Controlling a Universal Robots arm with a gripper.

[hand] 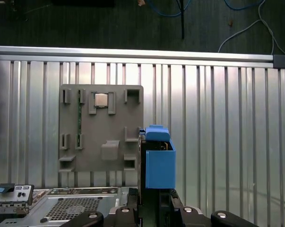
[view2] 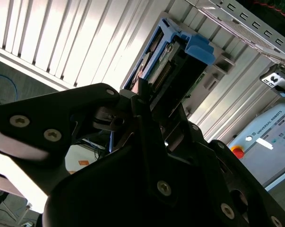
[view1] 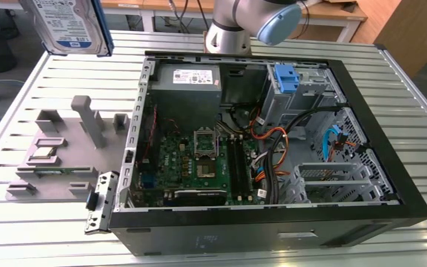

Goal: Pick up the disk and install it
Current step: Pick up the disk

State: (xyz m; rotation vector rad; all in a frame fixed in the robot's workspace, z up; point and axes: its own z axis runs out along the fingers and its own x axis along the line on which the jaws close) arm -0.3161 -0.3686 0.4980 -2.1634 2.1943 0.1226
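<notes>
Exterior view: the disk (view1: 66, 23), a flat rectangular silver drive with a white-and-blue label and a blue plastic edge, hangs in the air at the exterior view's upper left, label toward the camera. It is well apart from the open black computer case (view1: 273, 219) lying on the ribbed aluminium table (view1: 50, 239). A pale grey jointed arm (view1: 232, 25) with a light blue cap rises behind the case. A blue plastic bracket (view1: 286, 78) sits atop the grey metal drive cage (view1: 302, 97) in the case's far corner. A grey moulded parts tray (view1: 58, 161) lies beside the case on the exterior view's left. Step, as judged: pick-up done, disk in carry, install not yet done. What the install seems to call for: carrier squared to the cage opening and kept off the orange and black cables (view1: 273, 133) close by. Second wrist view: the black gripper (view2: 159, 106) has its fingers (view2: 143, 109) clamped on one end of the disk (view2: 166, 61). The connector edge and blue handle point away from the wrist, toward the table slats. First wrist view: the wrist looks straight down. The disk (hand: 159, 163) is seen edge-on by its blue carrier, reaching down from the gripper (hand: 156, 201) over bare table (hand: 218, 123), just beside the tray (hand: 102, 127). Pose, as judged: tool pointing down, disk hanging vertically below it.
</notes>
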